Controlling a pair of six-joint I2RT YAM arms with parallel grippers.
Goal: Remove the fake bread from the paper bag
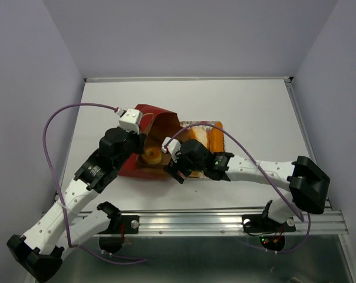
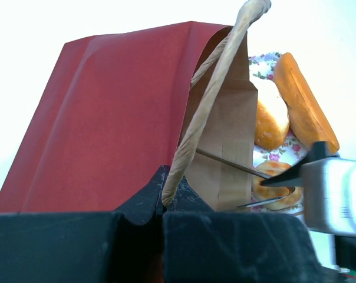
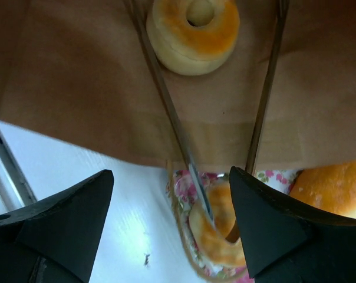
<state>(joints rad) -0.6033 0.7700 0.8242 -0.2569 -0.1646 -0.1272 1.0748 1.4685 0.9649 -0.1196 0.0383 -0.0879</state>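
The paper bag [image 1: 153, 118] lies on its side, red outside, its brown mouth facing right. My left gripper [image 1: 141, 140] is shut on the bag's cord handle [image 2: 207, 100] and holds the mouth up; the left wrist view shows the gripper [image 2: 160, 200] pinching it. A ring-shaped bun [image 1: 151, 156] lies inside the bag [image 3: 78, 88], seen in the right wrist view [image 3: 193, 32]. My right gripper [image 3: 171, 177] is open at the bag mouth [image 1: 175, 172]. The two sides of the bag's other cord handle reach out of the bag, either side of the ring bun.
A floral tray [image 1: 216, 125] lies right of the bag with a long loaf [image 2: 305, 100], a round bun [image 2: 269, 115] and another ring-like bun [image 3: 222, 230] on it. White walls enclose the table. A metal rail [image 1: 225, 221] runs along the near edge.
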